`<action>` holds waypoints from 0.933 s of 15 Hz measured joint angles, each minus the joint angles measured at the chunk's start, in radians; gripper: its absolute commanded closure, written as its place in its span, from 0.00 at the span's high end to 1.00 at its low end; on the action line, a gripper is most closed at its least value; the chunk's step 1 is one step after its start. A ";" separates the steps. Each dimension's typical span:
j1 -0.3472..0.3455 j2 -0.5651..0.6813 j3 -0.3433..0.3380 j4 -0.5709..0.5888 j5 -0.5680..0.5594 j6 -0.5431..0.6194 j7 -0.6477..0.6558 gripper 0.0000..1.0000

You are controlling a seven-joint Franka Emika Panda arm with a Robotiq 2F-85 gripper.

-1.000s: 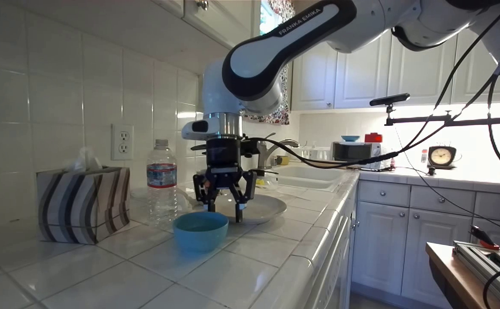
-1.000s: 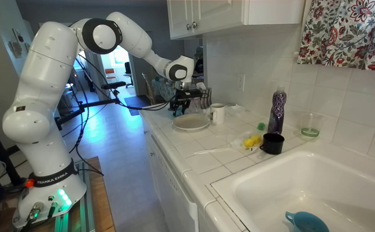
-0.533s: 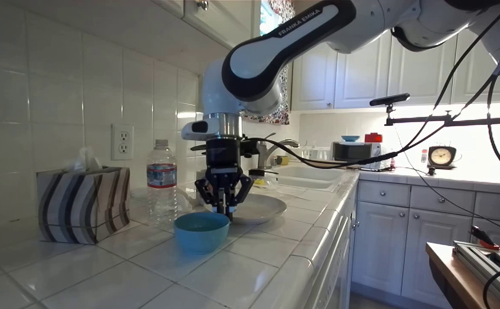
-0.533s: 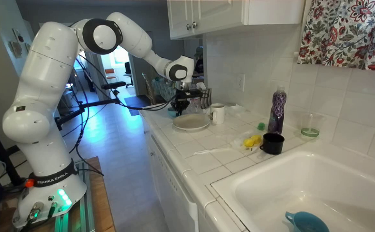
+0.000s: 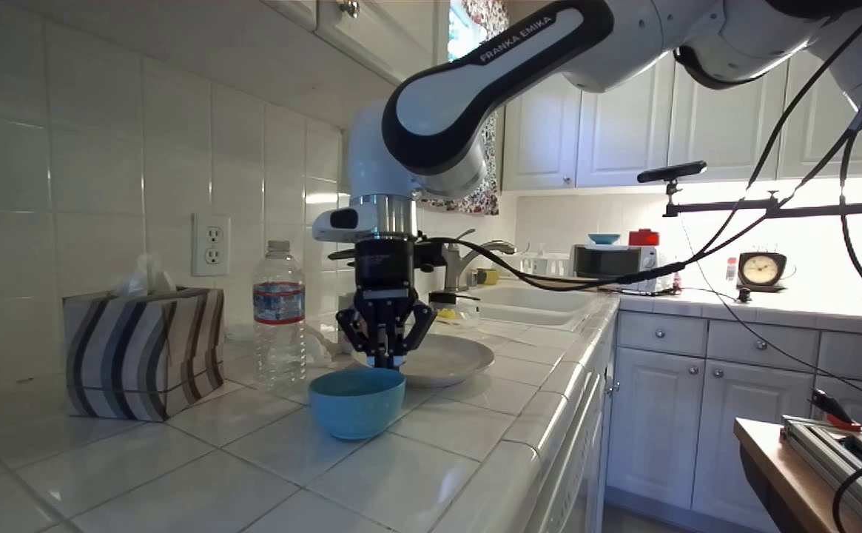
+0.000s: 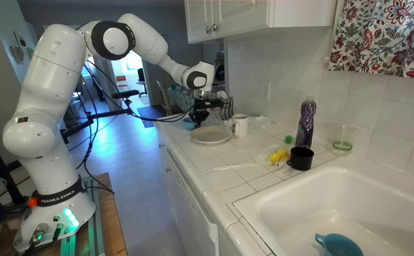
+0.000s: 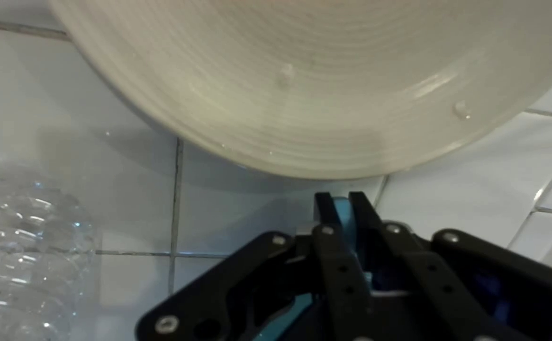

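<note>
plate [image 5: 449,361] — on counter [image 5: 216,474], beside bowl [image 5: 357,411] | bottle [image 5: 279,318] — beside tissue box [image 5: 146,355] | cup [image 6: 342,245] in sink [image 6: 299,208]

White tiled counter [image 5: 238,455]: plate [image 6: 211,134], mug [image 6: 241,125], clear bottle [image 5: 279,303], tissue box [image 5: 142,355] (striped).

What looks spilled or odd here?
Two small clear blobs, perhaps water drops, sit on the plate, breaking up its evenly ringed surface. Otherwise nothing stands out: the blue bowl, pinched at its rim between the jaws, shows no visible damage.

From the bottom edge, a black gripper [image 7: 340,196] pinches a strip of blue bowl [image 7: 347,220] just beside a finely ringed cream plate [image 7: 304,104]; at left, a clear bottle [image 7: 29,255] on white tiles [image 7: 451,189].
</note>
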 measured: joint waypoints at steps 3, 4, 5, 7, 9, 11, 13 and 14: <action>0.006 0.000 -0.001 0.001 -0.014 0.000 0.029 0.03; 0.011 0.000 -0.001 0.002 -0.026 0.000 0.047 0.03; 0.016 -0.001 -0.002 0.005 -0.039 0.000 0.065 0.03; 0.027 -0.002 -0.002 0.006 -0.067 0.000 0.102 0.03; 0.038 -0.006 -0.002 0.006 -0.094 0.002 0.141 0.03; 0.046 -0.009 -0.003 0.006 -0.119 0.003 0.180 0.03; 0.053 -0.010 -0.003 0.006 -0.137 0.008 0.218 0.03; 0.055 -0.010 -0.003 0.006 -0.144 0.012 0.237 0.03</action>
